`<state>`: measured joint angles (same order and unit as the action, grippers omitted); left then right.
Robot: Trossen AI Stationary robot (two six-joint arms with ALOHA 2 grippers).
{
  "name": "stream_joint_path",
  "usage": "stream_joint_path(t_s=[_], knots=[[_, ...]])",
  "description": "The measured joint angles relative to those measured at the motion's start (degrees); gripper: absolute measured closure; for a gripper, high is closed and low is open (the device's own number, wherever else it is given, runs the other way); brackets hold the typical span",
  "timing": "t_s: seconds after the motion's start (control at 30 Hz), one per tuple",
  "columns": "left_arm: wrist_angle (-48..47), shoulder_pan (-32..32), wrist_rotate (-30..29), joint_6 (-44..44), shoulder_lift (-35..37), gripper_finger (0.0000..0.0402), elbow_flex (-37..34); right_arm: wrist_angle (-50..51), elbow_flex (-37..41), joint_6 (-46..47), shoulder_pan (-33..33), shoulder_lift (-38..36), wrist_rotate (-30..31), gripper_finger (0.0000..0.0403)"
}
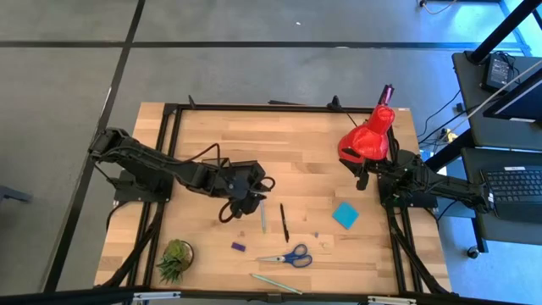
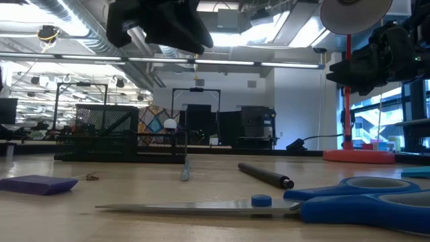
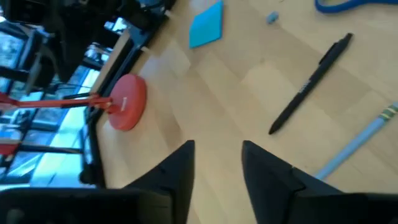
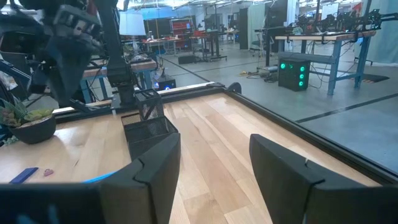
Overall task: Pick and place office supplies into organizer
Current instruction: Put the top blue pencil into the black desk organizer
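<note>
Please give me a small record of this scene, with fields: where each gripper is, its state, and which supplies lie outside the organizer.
left gripper: over the organizer, open, empty
right gripper: waits by the red lamp, open, empty
on the table: scissors, black pen, pale pencil, purple block, cyan sticky-note pad, second pale pencil
bystander: potted plant

Red desk lamp (image 1: 367, 140) stands at table (image 1: 305, 144) far right corner; green potted plant (image 1: 175, 258) well apart from lamp, near-left corner.
</note>
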<state>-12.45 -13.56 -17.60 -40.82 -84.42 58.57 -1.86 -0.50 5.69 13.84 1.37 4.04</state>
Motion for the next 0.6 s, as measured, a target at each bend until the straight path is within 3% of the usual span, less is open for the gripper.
stream_joint_path(t_s=[0.23, 0.6], knots=[[0.63, 0.94, -2.51, 3.28, 0.02, 0.0212, 0.0, 0.01, 0.01, -0.06, 0.0, 0.0, 0.01, 0.0208], [0.29, 0.94, -4.34, 5.61, 0.02, 0.0211, 0.0, 0.0, 0.01, -0.04, 0.0, 0.0, 0.01, 0.0208]])
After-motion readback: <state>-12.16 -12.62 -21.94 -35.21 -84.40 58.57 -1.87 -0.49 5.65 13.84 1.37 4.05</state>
